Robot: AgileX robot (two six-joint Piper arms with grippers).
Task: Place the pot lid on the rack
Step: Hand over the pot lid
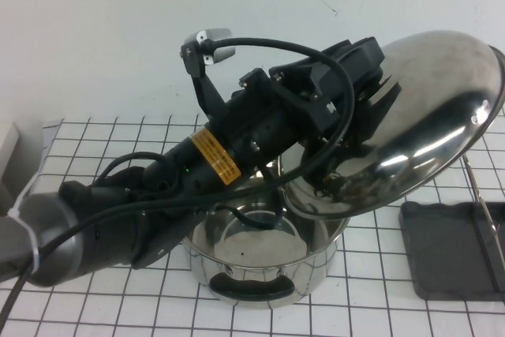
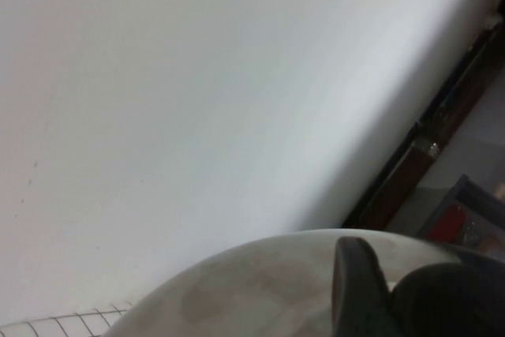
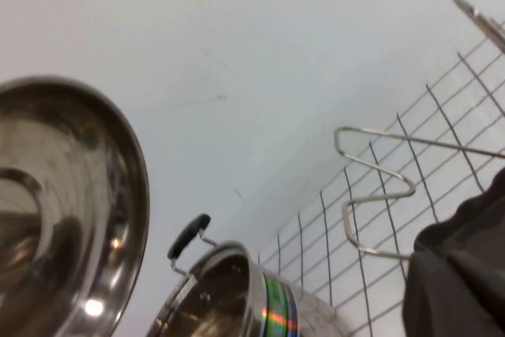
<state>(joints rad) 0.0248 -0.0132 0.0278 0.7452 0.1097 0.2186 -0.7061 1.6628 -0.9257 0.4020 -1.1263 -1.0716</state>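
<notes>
Steel gleamed on the pot lid (image 1: 410, 120), which hung tilted at the upper right of the frame, above the pot (image 1: 264, 262) at bottom centre and left of the rack (image 1: 450, 250) on the table (image 1: 118, 305). The left gripper (image 1: 371, 76) had its fingers clenched on the lid. The right gripper stayed out of view.

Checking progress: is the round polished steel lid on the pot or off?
Off. The left gripper holds the polished steel lid tilted in the air above the open steel pot. The right gripper isn't visible.
</notes>
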